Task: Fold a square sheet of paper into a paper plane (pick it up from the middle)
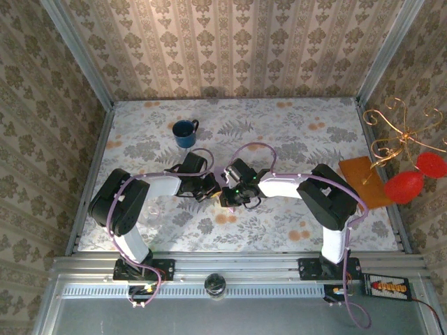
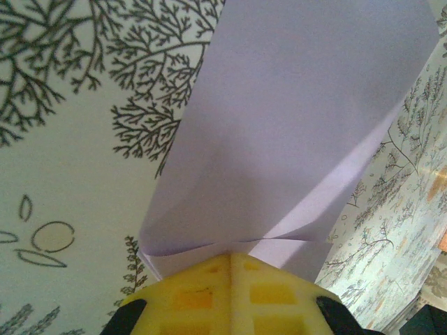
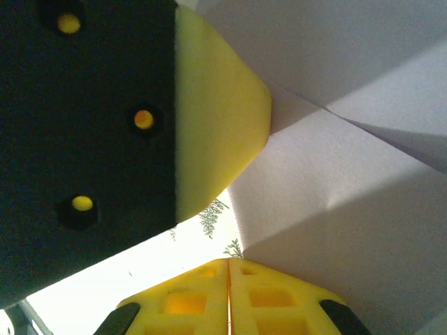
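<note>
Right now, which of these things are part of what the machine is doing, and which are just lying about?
In the job: creased pale lilac paper sheet; left pincer and right pincer, both shut on it.
Lying about: dark blue mug; flat orange-brown rectangle; gold wire stand with red rounded ornaments.

A blue mug [image 1: 185, 133] stands upright on the flowered table cover [image 1: 293, 139], beyond the left gripper [image 1: 213, 188] and a little to its left, well apart from it. An orange-brown flat rectangle [image 1: 360, 178] lies far to the right of the right gripper [image 1: 230, 190], at the table edge. Just beside it a gold wire stand [image 1: 391, 139] carries two red round shapes [image 1: 404, 187].
</note>
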Robot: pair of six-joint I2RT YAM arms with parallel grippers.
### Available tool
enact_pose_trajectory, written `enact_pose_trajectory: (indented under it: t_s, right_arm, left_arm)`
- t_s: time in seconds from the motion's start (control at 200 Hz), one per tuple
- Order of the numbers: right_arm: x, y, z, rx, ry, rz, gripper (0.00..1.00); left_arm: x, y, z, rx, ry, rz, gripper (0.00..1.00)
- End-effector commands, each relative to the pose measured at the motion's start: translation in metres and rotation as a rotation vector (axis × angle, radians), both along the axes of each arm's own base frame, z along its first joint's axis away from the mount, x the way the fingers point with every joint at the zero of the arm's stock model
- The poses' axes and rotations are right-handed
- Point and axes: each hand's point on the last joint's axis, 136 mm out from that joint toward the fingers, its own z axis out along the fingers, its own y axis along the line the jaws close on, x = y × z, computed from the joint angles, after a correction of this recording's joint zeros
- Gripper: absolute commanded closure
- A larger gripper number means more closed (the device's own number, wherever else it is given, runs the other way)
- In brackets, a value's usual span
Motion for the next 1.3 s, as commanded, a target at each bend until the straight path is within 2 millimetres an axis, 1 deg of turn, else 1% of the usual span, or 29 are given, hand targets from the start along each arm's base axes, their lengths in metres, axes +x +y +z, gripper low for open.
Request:
enact_pose_trajectory:
  t_s: [0.0, 0.235, 0.47, 0.59, 0.7, 0.8, 0.855, 0.9, 1.01, 1.07, 1.125, 1.225, 1.295]
  right_arm:
    - [-0.014, -0.008, -0.015, -0.023, 0.066, 0.009, 0.92]
    - [-0.024, -0.018, -0.017, -0.032, 0.08, 0.009, 0.92]
    - [-0.042, -0.031, -0.017, -0.029, 0.106, 0.01, 0.91]
    - [-0.053, -0.04, -0.019, -0.033, 0.127, -0.003, 0.9]
    - [-0.064, -0.054, -0.024, -0.061, 0.144, -0.021, 0.9]
    - [-0.069, -0.061, -0.023, -0.068, 0.14, -0.031, 0.9]
    - [-0.067, -0.061, -0.017, -0.06, 0.121, -0.036, 0.9]
    - [-0.063, -0.06, -0.008, -0.045, 0.09, -0.039, 0.89]
    - [-0.042, -0.055, 0.019, -0.006, -0.032, -0.076, 0.85]
    - [-0.032, -0.054, 0.03, 0.003, -0.084, -0.098, 0.82]
    - [-0.026, -0.052, 0.034, 0.005, -0.104, -0.106, 0.82]
    - [-0.018, -0.041, 0.032, 0.008, -0.089, -0.103, 0.83]
    - [-0.012, -0.03, 0.029, 0.016, -0.078, -0.098, 0.85]
  left_arm:
    - [-0.015, 0.016, -0.026, 0.087, 0.077, -0.006, 0.97]
    - [-0.016, 0.02, -0.03, 0.108, 0.087, 0.001, 0.97]
    - [-0.018, 0.026, -0.036, 0.131, 0.109, 0.007, 0.97]
    - [-0.018, 0.026, -0.036, 0.13, 0.109, 0.007, 0.98]
    - [-0.016, 0.025, -0.034, 0.125, 0.105, 0.001, 0.98]
    - [-0.015, 0.023, -0.032, 0.117, 0.097, -0.006, 0.98]
    - [-0.014, 0.021, -0.031, 0.113, 0.092, -0.009, 0.98]
    - [-0.013, 0.02, -0.03, 0.107, 0.09, -0.011, 0.98]
    - [-0.011, 0.017, -0.027, 0.098, 0.079, -0.017, 0.98]
    - [-0.01, 0.015, -0.025, 0.094, 0.074, -0.022, 0.97]
    - [-0.01, 0.014, -0.024, 0.091, 0.071, -0.025, 0.97]
    - [-0.01, 0.013, -0.023, 0.089, 0.069, -0.028, 0.97]
    - [-0.009, 0.013, -0.022, 0.087, 0.068, -0.029, 0.97]
